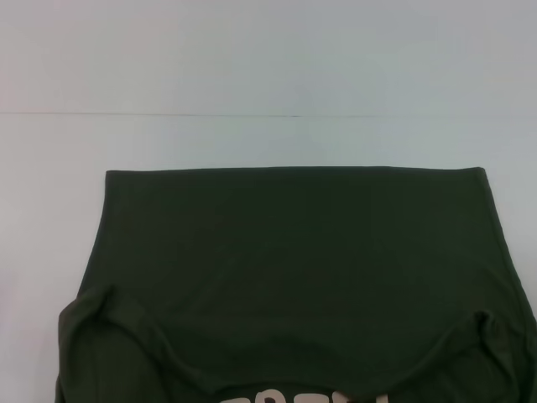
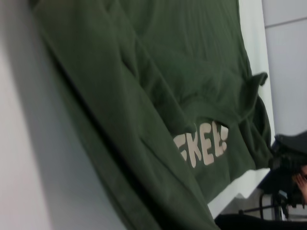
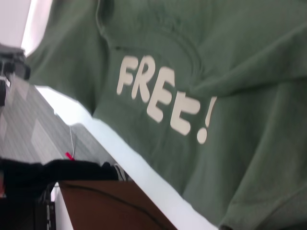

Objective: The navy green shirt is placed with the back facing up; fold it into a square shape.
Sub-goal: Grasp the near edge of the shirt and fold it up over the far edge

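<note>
Even soft light, blurred wrist views

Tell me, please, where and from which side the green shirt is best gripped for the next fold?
Probably at the two near corners of the shirt, one per arm, coming from the robot's side: the far edge lies straight and flat, while the sleeves bunch nearest the robot, by the white lettering, offering loose fabric to pinch.
</note>
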Action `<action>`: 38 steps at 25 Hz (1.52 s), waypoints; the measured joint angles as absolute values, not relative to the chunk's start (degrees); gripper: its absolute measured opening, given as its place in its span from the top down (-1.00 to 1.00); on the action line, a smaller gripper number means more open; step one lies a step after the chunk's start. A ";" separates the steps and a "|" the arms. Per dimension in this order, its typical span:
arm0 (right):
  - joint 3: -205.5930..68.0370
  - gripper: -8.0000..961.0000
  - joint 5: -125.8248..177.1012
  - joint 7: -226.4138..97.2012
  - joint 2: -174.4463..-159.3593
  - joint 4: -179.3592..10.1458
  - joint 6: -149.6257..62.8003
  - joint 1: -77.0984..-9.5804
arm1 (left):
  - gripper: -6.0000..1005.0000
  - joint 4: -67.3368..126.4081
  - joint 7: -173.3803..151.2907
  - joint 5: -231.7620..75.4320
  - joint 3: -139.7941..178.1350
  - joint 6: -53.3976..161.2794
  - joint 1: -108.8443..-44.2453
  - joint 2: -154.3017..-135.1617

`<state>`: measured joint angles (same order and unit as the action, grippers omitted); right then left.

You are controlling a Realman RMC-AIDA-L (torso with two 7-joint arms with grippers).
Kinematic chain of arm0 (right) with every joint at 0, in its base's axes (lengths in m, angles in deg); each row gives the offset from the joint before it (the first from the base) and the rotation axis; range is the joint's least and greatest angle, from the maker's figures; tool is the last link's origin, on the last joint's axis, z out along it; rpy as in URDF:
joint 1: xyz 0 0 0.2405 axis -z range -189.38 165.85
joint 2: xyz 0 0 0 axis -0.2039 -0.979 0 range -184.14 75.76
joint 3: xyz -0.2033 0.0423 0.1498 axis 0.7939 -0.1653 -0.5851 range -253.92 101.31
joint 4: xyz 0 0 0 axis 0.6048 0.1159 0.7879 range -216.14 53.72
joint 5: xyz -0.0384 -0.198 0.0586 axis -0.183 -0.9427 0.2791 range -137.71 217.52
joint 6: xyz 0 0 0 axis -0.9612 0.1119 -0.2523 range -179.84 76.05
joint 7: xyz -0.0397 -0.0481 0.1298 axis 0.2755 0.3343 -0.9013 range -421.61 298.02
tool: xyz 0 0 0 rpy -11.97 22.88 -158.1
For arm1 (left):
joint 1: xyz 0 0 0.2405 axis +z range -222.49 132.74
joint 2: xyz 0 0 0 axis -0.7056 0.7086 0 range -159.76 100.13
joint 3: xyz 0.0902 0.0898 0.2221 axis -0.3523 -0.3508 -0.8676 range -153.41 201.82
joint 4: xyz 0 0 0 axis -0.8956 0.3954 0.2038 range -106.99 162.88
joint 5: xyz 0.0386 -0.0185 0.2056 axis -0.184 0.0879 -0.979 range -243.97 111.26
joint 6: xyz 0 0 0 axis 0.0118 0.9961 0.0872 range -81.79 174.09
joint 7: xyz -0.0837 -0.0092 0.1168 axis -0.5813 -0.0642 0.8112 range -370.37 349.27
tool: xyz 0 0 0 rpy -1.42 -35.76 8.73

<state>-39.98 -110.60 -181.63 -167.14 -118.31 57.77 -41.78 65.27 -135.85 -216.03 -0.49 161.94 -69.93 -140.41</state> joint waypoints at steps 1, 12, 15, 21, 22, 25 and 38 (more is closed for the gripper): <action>-40.55 0.88 -110.59 -181.60 -167.13 -118.26 57.57 -41.77 | 0.92 65.22 -135.61 -216.02 -0.48 162.04 -70.01 -140.43; -53.58 0.88 -108.79 -182.03 -165.03 -114.32 55.93 -42.56 | 0.93 62.46 -136.63 -213.47 8.10 159.90 -74.40 -139.22; -58.12 0.88 -105.84 -182.70 -163.63 -111.90 55.17 -42.55 | 0.93 61.83 -137.51 -213.29 12.09 158.07 -75.85 -138.76; -61.82 0.87 -97.56 -186.98 -162.80 -110.71 48.75 -42.07 | 0.92 59.88 -140.34 -207.75 16.03 151.26 -77.56 -138.35; -61.92 0.87 -95.89 -187.54 -162.86 -110.66 47.13 -42.04 | 0.92 59.36 -140.61 -206.44 16.10 149.31 -77.72 -138.29; -62.06 0.87 -91.66 -188.29 -163.10 -109.58 42.21 -42.10 | 0.91 57.60 -140.90 -203.16 16.12 143.45 -77.89 -138.33; -61.52 0.87 -86.90 -185.04 -167.00 -106.50 19.53 -46.22 | 0.90 56.25 -132.82 -194.44 15.67 119.73 -80.87 -146.19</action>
<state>-61.52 -86.90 -185.04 -167.00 -106.50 19.53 -46.22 56.25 -132.82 -194.44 15.67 119.73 -80.87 -146.19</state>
